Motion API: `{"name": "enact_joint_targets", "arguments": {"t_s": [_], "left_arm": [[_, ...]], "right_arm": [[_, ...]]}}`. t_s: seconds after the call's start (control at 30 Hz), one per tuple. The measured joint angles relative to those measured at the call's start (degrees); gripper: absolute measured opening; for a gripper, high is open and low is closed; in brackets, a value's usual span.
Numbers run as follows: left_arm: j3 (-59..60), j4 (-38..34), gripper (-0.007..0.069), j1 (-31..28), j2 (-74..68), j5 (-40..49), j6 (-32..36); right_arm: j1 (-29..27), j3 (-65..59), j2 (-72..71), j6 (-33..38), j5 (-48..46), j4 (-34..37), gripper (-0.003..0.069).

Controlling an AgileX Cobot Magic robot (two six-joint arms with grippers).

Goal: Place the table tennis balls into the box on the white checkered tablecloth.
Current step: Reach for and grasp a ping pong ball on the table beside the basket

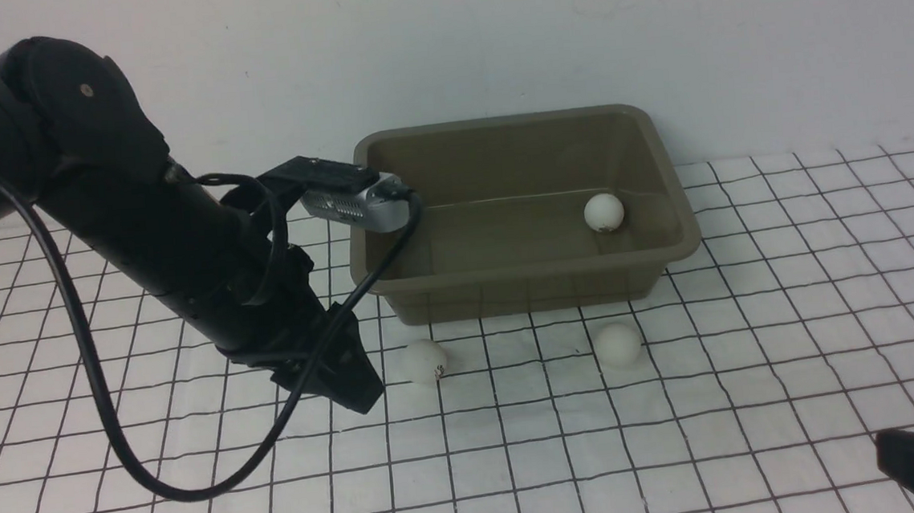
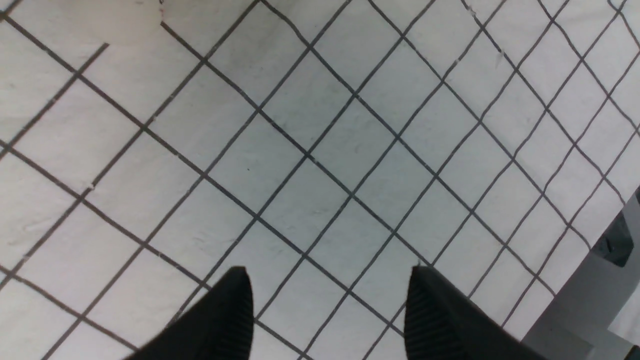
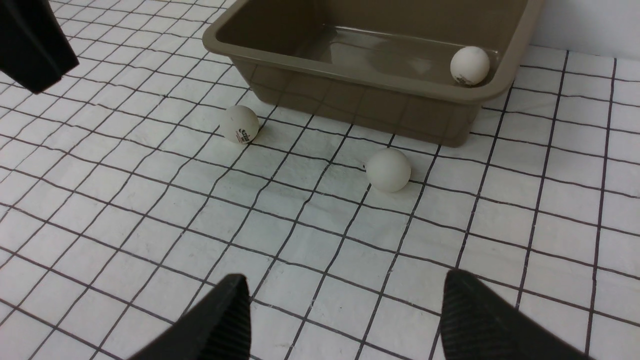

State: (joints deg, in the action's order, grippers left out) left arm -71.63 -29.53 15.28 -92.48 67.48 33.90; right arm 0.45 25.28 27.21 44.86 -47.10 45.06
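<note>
The olive-green box (image 1: 524, 292) stands on the white checkered tablecloth (image 1: 678, 434) by the back wall. One table tennis ball (image 1: 603, 212) lies inside it at the right. Two more table tennis balls rest on the cloth just in front of the box: one with a dark mark (image 1: 424, 361) and one plain (image 1: 618, 344). My left gripper (image 1: 358, 392) hangs well above the cloth just left of the marked ball; in the left wrist view the left gripper (image 2: 329, 272) is open over bare cloth. My right gripper (image 3: 345, 276) is open and empty, well short of the plain ball (image 3: 388, 169).
The white wall runs close behind the box. A black cable (image 1: 116, 441) loops down from the left arm to the cloth. In the left wrist view the cloth's edge and a grey surface (image 2: 585, 310) show beside the gripper.
</note>
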Motion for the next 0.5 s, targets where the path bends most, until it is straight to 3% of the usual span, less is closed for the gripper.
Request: {"name": "enact_joint_targets", "arguments": {"t_s": [0.3, 0.5], "left_arm": [[-0.26, -0.92, 0.0287, 0.16, 0.21, -1.72, 0.8], [2.34, -0.03, 0.0241, 0.16, 6.87, -1.41, -2.62]], "right_arm": [[0.0, 0.0, 0.0, 3.09, 0.13, 1.06, 0.0462], [0.0, 0.0, 0.0, 4.06, -0.79, 1.06, 0.0462]]}}
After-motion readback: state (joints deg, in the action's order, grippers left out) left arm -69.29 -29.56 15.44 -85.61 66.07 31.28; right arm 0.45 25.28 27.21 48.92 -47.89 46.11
